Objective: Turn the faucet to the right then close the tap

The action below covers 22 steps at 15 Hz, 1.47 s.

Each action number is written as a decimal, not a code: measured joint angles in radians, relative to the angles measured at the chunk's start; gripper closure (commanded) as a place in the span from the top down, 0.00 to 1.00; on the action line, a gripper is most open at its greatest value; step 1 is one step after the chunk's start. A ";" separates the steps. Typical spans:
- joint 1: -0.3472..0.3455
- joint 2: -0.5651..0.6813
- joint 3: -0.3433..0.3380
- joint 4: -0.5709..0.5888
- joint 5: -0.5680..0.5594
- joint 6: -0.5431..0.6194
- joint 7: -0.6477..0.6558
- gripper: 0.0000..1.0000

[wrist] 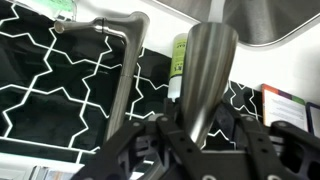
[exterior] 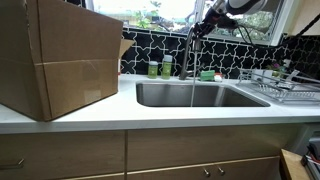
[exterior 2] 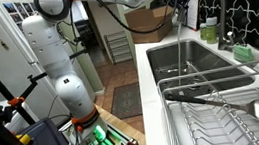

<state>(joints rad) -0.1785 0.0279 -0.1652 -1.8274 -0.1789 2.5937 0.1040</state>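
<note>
The faucet point(exterior: 189, 50) stands at the counter's point(exterior: 100, 112) back edge behind the sink point(exterior: 230, 97) with water point(exterior: 192, 90) running: the tap is judged not yet closed, and the swing to the right is unconfirmed. The gripper point(wrist: 200, 140) straddles the spout with its jaws apart on either side; contact cannot be told. The counter is white, with a cardboard box point(exterior: 60, 55) at one end, a dish rack point(exterior: 285, 90) at the other, and a black patterned tile wall point(exterior: 240, 55) behind.

Daylight is admitted through the window point(exterior: 160, 10), partly blown out to white in an exterior view, and the near face of the cardboard box point(exterior: 55, 60) is left in shade. Soft glare is carried on the sink point(exterior: 190, 95) steel. In the wrist view the faucet point(wrist: 205, 70) is rendered soft and streaked with highlights, the tiles point(wrist: 60, 90) are held sharper, and the gripper point(wrist: 200, 145) is seen dark and blurred.
</note>
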 measured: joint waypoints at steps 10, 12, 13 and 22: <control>0.034 -0.095 0.035 -0.066 -0.011 -0.169 -0.035 1.00; 0.022 -0.123 0.029 -0.072 -0.058 -0.217 -0.026 1.00; 0.017 -0.130 0.026 -0.071 -0.063 -0.221 -0.025 1.00; 0.019 -0.120 0.025 -0.060 -0.048 -0.241 -0.031 1.00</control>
<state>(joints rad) -0.1594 -0.0924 -0.1405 -1.8876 -0.2274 2.3527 0.0731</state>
